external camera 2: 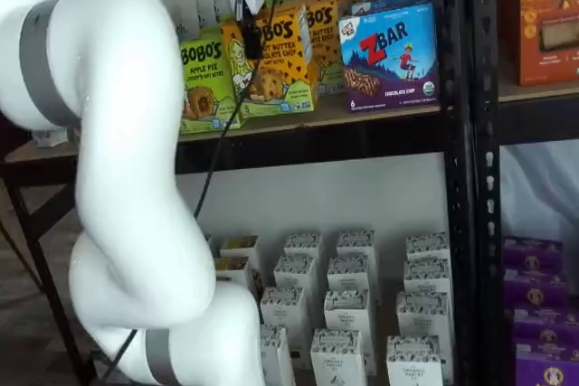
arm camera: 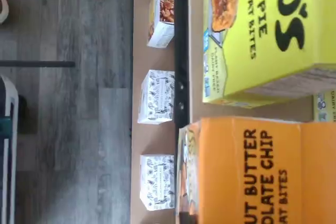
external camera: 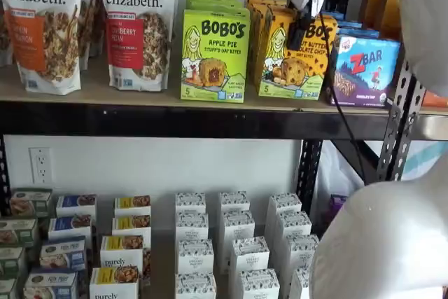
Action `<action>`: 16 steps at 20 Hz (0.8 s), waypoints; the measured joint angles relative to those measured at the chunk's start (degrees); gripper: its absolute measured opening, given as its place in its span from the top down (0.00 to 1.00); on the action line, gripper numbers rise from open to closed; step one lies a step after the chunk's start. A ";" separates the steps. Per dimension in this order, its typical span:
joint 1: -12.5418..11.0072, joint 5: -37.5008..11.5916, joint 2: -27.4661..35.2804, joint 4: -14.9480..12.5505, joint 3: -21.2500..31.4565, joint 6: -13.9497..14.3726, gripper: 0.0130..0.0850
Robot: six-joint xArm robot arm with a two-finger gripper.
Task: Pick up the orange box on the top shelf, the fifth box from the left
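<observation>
The orange box (external camera: 288, 68) stands upright on the top shelf (external camera: 105, 96), between the lime-green Bobo's carton (external camera: 214, 54) and the blue ZBar box (external camera: 364, 68). It shows in both shelf views (external camera 2: 280, 70) and fills the near part of the wrist view (arm camera: 252, 171). My gripper (external camera: 297, 41) hangs in front of the orange box's upper front face, white body above and black fingers below. In a shelf view (external camera 2: 251, 47) it covers the box's upper left part. The fingers show as one dark shape, so no gap can be seen.
More orange cartons stand behind the front one. Granola bags (external camera: 136, 26) fill the shelf's left. Small white cartons (external camera: 234, 253) stand on the lower level and show in the wrist view (arm camera: 156, 97). A black upright post (external camera 2: 457, 133) stands right of the ZBar box. My white arm (external camera 2: 127, 178) fills the foreground.
</observation>
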 joint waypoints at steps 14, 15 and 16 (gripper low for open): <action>0.96 6.14 -6.74 -2.78 3.13 0.72 0.89; 0.92 6.46 -7.22 -2.83 3.41 0.67 0.89; 0.88 6.80 -7.72 -2.88 3.73 0.64 0.89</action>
